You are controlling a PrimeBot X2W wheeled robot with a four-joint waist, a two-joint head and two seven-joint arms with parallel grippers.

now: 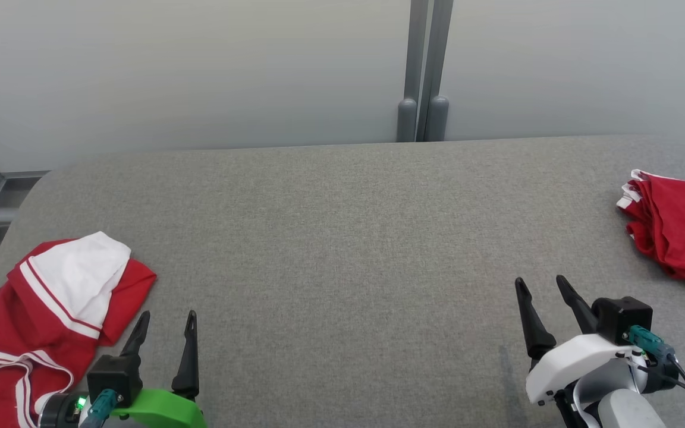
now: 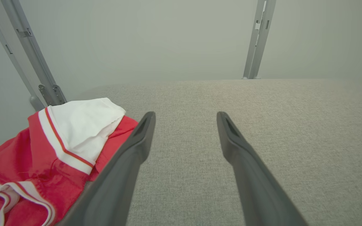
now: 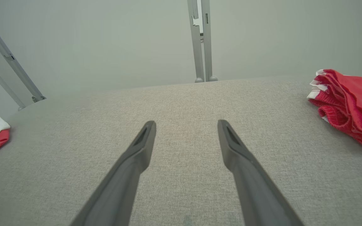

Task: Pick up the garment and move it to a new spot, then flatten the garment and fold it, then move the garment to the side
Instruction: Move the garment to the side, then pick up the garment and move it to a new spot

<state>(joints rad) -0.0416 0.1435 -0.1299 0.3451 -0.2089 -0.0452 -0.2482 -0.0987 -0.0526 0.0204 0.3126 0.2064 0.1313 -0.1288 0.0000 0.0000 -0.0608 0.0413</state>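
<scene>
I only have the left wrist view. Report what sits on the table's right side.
Observer: A red, white-trimmed garment lies near the right edge of the grey table.
Operator: Give me the right end effector's state.
Observer: Open, holding nothing, above the table.
Operator: Place it against that garment.
Observer: Apart from it; the garment lies farther off, to its right.
</scene>
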